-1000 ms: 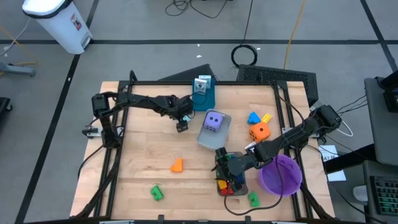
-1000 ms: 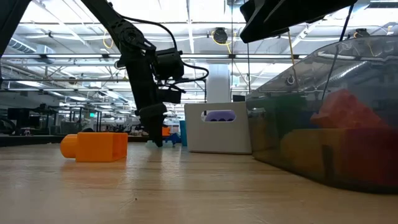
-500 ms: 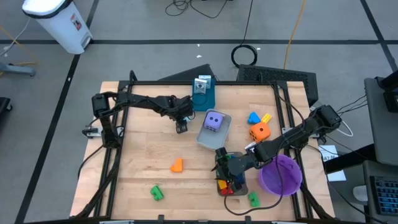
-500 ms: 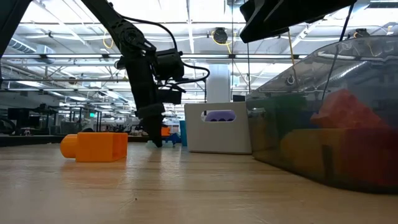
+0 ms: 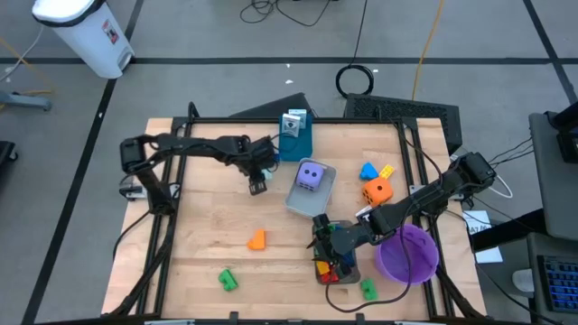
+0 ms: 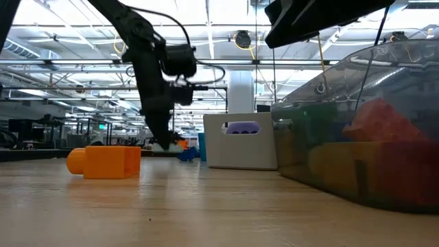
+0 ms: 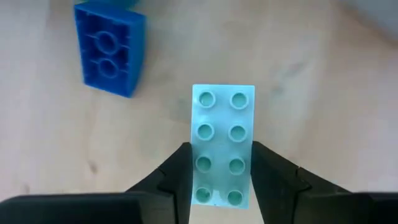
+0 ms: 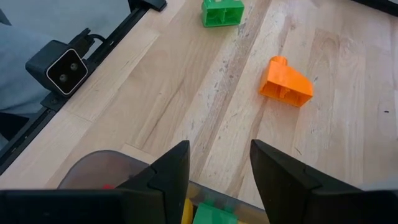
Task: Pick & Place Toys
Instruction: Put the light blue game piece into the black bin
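My left pincer [image 7: 221, 180] pinches a pale green brick [image 7: 222, 144] by its long sides, one finger [image 7: 176, 177] flat against each flank, over the far middle of the table [image 5: 199, 235]. Only the near half of the brick sits between my fingers, so I judge the hold shallow: a quick swing could make it pivot or slide out. A blue brick [image 7: 109, 50] lies studs-down on the wood just beside it, close enough to be knocked if I drop low again.

To the right stands the grey tray [image 5: 327, 185] with the purple die [image 5: 310, 175] in it; clipping its wall on the way over could jolt my brick loose.

My right pincer [image 8: 219, 177], fingers spread and holding nothing, hangs at the near right over a second tray [image 5: 350, 272] of bricks beside the purple bowl [image 5: 407, 254]. An orange brick [image 5: 257, 239] and a green brick [image 5: 226, 280] lie loose toward the near left, and an orange die [image 5: 377, 190] at the far right.
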Robot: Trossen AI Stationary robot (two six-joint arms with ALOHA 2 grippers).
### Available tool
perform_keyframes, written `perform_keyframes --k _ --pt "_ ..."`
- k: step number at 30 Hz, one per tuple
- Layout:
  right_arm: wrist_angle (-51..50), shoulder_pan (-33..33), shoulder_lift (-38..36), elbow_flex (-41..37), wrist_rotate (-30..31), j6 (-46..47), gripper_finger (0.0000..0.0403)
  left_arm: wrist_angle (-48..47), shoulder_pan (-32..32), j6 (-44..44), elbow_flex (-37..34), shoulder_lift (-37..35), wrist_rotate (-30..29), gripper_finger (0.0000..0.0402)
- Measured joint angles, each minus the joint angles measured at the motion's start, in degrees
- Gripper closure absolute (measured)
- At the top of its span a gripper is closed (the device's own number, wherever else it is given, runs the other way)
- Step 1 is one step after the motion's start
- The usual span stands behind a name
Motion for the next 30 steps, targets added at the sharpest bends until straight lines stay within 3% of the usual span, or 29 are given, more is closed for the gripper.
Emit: perform_keyframes --k 10,16,21,30 --pt "1.40 0.00 0.01 0.00 0.79 -4.45 0.0243 -0.91 -7.28 -11.09 0.02 -13.22 14.29 0.0265" --pt "7.06 -0.02 0.01 -0.02 9.42 -15.05 0.0243 5.36 -14.57 -15.45 0.04 -15.90 15.79 0.0262" --pt "12.49 -0.46 0.43 -0.02 9.36 -25.10 0.0243 9.94 -18.98 -16.99 0.09 -15.94 15.96 0.0259" --pt "19.94 -2.93 2.17 -0.07 14.22 -32.08 0.0213 11.91 -23.82 -19.15 0.09 -15.53 15.75 0.0256"
